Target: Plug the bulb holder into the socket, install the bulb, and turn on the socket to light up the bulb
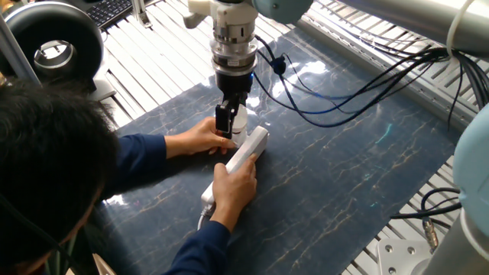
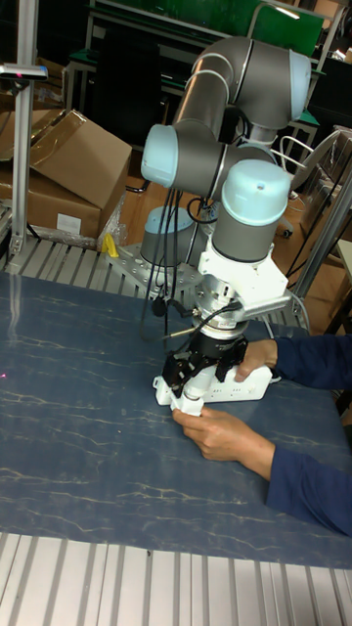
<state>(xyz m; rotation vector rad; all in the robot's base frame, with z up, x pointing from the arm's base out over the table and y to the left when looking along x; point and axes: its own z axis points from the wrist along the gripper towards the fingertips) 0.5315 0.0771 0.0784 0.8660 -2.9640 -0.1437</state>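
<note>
One robot arm [image 2: 235, 117] with one gripper [image 1: 229, 122], one white socket [image 1: 243, 156], and two human hands [image 1: 200, 137] [image 1: 233, 187] sit on one dark blue mat [image 1: 344, 168].

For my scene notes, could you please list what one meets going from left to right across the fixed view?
Black ring-shaped device → person's head → person's hand beside the strip → tool at a small white part → socket → black cables → dark blue mat.

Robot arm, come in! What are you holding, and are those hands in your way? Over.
Gripper open at a small white part, low over the socket's far end. Which part: cannot tell. Person's hands steady the socket, close beside the fingers.
</note>
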